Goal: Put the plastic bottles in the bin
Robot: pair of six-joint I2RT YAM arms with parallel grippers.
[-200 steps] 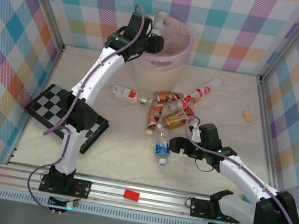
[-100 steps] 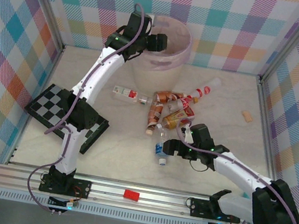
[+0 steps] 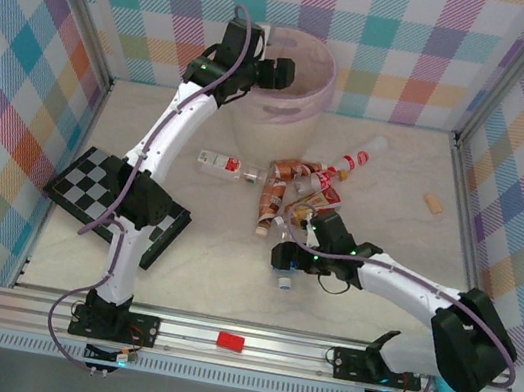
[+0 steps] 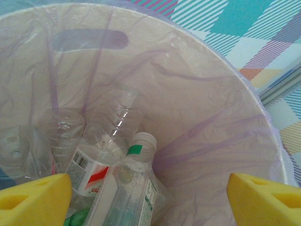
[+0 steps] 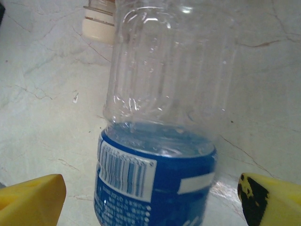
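Right, right gripper (image 5: 150,202) first: wide open, holding nothing. Its yellow fingers (image 5: 33,200) sit at either edge of the wrist view with the blue-labelled bottle (image 5: 160,122) between them, and I see a gap on both sides. The bottle lies flat on the desk (image 5: 42,94), long axis running away from the camera, base at the far end, label end nearest. That puts the axis roughly square to the closing line, which is what the grasp turns on. My read is that closing from here would land on the label band (thin clear plastic, so it will likely squash a bit).

The wrist view gives me those finger gaps. From the top camera the gripper body covers most of the bottle, but that view gives the layout. The right arm is much the nearer to this bottle. Just beyond it is the pile (image 3: 304,188) of red- and orange-labelled bottles, with a lone bottle (image 3: 222,163) to its left. The bin (image 3: 312,83) stands at the far wall behind them.

The left gripper (image 3: 276,72) hangs over the bin's rim, spread wide and empty. Its wrist camera looks into the liner (image 4: 211,103), where several dropped bottles (image 4: 127,188) lie at the bottom.
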